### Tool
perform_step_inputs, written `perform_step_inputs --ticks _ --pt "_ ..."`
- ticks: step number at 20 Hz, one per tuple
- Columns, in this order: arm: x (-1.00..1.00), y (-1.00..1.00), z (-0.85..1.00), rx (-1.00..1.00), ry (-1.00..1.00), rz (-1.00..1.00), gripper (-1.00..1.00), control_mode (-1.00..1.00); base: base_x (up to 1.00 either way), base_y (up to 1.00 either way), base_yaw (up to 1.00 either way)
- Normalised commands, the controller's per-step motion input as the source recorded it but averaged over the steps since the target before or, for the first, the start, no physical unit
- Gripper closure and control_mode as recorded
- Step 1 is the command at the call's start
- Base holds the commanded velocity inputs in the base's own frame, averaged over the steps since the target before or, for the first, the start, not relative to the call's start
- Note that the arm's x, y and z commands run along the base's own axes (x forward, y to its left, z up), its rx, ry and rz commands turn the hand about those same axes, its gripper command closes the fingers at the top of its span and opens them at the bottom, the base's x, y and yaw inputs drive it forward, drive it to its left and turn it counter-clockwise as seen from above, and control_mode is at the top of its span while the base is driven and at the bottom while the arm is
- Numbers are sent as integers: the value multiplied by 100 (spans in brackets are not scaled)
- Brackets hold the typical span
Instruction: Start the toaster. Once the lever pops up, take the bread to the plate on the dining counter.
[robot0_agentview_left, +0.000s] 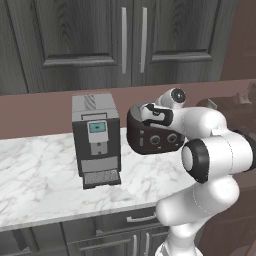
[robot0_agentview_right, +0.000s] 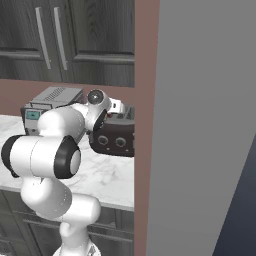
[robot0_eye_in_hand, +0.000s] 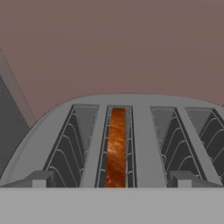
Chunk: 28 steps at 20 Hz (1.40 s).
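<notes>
Bread (robot0_eye_in_hand: 117, 148): sat deep in a slot of the toaster (robot0_agentview_left: 155, 136), on the marble worktop (robot0_agentview_left: 45, 170)
Gripper (robot0_eye_in_hand: 111, 183): just above the slots; fingers spread wide, holding nothing
Progress: early, I judged; bread not lifted; carry to plate left

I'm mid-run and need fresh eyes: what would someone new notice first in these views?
First the white arm, bent over the dark toaster on the marble worktop, with the grey coffee machine standing just left of it. In the hand view, one tan-brown slice of bread sits down in the second slot from the left; the other three slots are bare wire. Dark cabinets hang above.
</notes>
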Motion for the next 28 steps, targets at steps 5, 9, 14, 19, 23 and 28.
perform_step_inputs --ticks 5,9,14,19,23,28 --pt "0 0 0 0 0 0 -100 -100 0 0 0" --pt "0 0 0 0 0 0 -100 -100 0 0 0" --pt "4 0 -2 0 0 0 -100 -100 0 0 0" --pt "7 0 -6 0 -1 0 -100 -100 0 0 0" --pt "7 0 -11 1 -2 0 -100 -100 0 0 0" --pt "1 0 -12 2 -1 0 -100 -100 0 0 0"
